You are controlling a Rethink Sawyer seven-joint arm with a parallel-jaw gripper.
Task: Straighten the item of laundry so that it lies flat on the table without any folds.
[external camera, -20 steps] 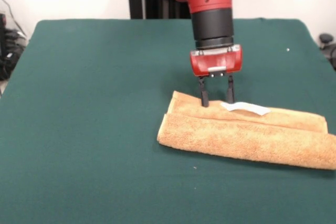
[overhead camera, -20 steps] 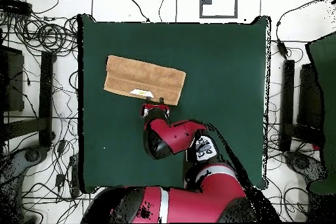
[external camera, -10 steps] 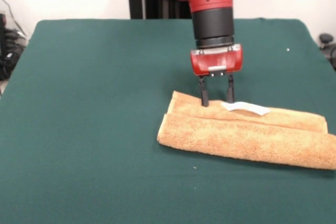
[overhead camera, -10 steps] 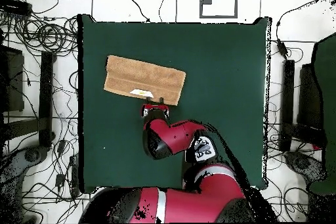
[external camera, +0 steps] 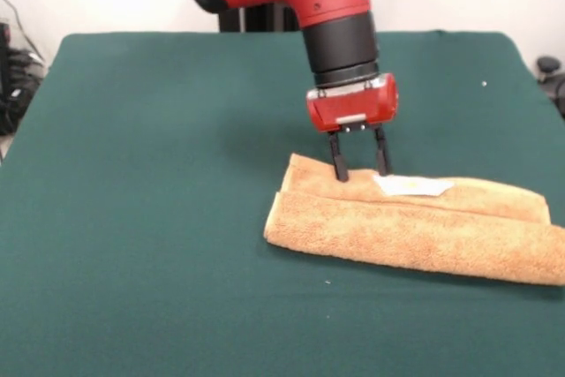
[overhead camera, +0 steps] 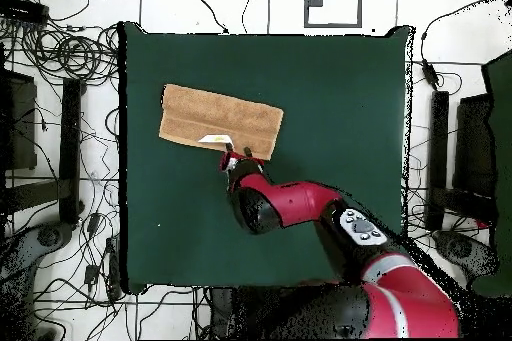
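Green table point(external camera: 159, 218) bears folded orange towel point(external camera: 415, 231).

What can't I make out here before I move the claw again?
- Towel: its right end is cut off by the front view's edge.
- Claw: open, but whether its tips touch the towel's far edge is unclear; overhead, the arm covers it.
- White tag: print too small to read.
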